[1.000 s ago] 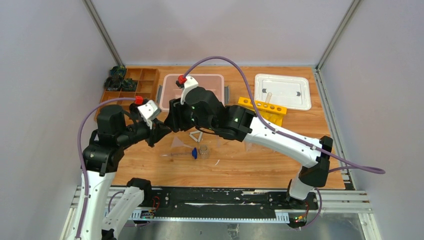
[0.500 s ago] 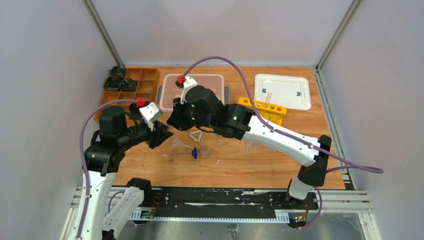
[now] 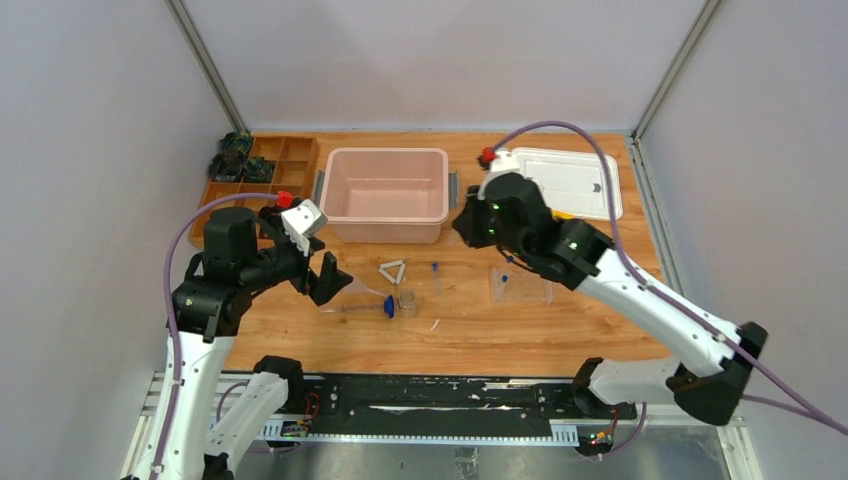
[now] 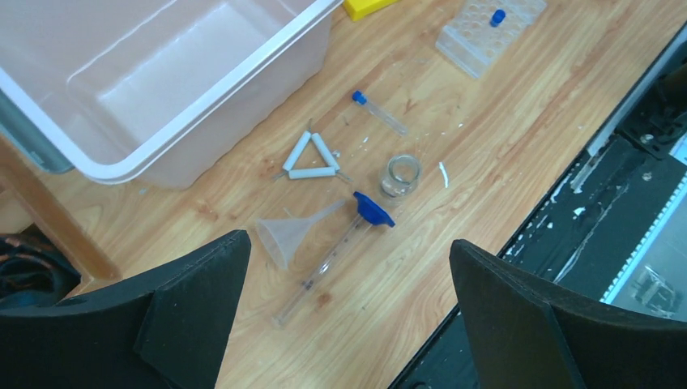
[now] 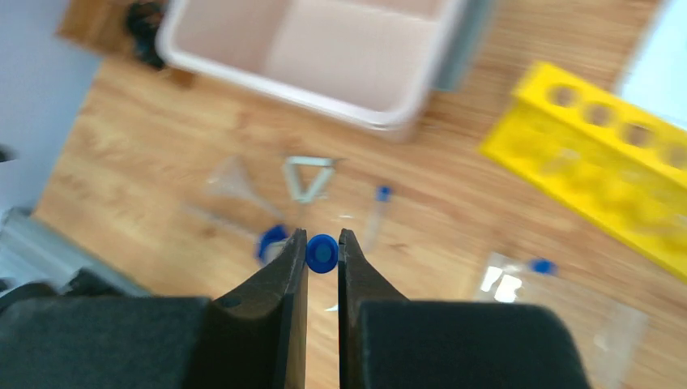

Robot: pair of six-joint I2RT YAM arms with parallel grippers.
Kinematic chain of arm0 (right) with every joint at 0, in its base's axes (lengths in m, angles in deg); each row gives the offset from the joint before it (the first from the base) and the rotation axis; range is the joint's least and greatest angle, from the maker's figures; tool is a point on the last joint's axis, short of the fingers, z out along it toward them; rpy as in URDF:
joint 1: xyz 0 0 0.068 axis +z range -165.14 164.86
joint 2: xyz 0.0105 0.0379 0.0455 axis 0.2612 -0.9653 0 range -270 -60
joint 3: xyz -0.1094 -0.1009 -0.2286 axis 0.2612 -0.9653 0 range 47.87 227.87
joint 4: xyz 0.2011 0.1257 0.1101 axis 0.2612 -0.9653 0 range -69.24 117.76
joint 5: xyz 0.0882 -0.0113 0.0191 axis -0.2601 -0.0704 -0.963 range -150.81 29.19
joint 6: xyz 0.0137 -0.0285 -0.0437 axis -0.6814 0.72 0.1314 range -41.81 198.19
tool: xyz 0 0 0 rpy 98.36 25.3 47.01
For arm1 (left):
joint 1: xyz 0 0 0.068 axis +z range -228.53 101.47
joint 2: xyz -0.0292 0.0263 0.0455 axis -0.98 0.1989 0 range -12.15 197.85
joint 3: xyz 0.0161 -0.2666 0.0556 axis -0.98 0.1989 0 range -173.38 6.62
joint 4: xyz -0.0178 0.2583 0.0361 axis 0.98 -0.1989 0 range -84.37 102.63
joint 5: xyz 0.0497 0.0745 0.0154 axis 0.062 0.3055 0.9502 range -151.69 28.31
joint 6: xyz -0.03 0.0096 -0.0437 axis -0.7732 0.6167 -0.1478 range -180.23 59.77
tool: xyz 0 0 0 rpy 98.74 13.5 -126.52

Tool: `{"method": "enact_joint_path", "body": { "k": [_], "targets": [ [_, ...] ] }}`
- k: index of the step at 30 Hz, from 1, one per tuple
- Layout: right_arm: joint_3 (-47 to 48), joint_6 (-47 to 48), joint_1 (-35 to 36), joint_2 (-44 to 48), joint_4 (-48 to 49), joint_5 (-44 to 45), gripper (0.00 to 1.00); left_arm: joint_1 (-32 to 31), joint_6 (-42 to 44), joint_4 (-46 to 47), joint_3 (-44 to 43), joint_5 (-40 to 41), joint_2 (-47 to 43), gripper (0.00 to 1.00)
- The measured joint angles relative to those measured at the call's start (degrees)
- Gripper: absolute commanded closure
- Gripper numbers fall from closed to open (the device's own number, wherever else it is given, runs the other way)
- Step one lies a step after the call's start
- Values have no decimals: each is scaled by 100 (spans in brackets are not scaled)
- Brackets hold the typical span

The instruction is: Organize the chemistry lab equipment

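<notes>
My right gripper (image 5: 322,247) is shut on a small blue-capped vial (image 5: 322,254), held upright above the table near the clear vial tray (image 3: 522,288); in the top view the right gripper (image 3: 506,255) hangs just left of that tray. One capped vial (image 5: 543,266) stands in the tray. Another vial (image 4: 379,112) lies on the wood. My left gripper (image 4: 347,243) is open and empty above the clear funnel (image 4: 283,235) and the glass tube (image 4: 320,271) with its blue end (image 4: 373,209). The tiny beaker (image 4: 400,175) and pale triangle (image 4: 312,158) sit beside them. The yellow rack (image 5: 599,154) lies beyond.
A pink bin (image 3: 385,192) stands at the back middle, with a white lidded tray (image 3: 565,182) to its right. The brown wooden compartment tray (image 3: 255,170) of dark parts sits at the back left. A black rail (image 3: 420,395) runs along the table's near edge.
My right arm has swung from the middle of the table to the right with a vial in its jaws, uncovering the pink bin. My left gripper has opened wide and stayed almost where it was.
</notes>
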Motion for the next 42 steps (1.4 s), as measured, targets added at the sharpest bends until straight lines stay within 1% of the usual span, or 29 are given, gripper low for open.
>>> {"method": "enact_joint_path", "body": {
  "k": [4,7,11,14,18,24,33,42],
  "targets": [
    [-872,129,-713,957,-271,562,100,0,66,-50,-35,238,59,0],
    [-1526,175,-1119,1526,-455,940,100,0,87,-87,-66,297,90,0],
    [-2177,219,-1456,1856,-636,1180,100,0,87,-122,-68,310,116,0],
    [-2573,223,-1661,1823,-634,1274,100,0,87,-144,-68,356,136,0],
    [-3036,243,-1762,1740,-505,1366,100,0,87,-160,-68,389,136,0],
    [-3703,387,-1827,1679,199,1438,100,0,118,-168,-68,442,129,0],
    [-4081,446,-1860,1185,1088,1475,100,0,175,-170,-68,496,114,0],
    [-4236,455,-1908,1062,1547,1515,100,0,238,-170,-68,498,103,0]
  ]
}}
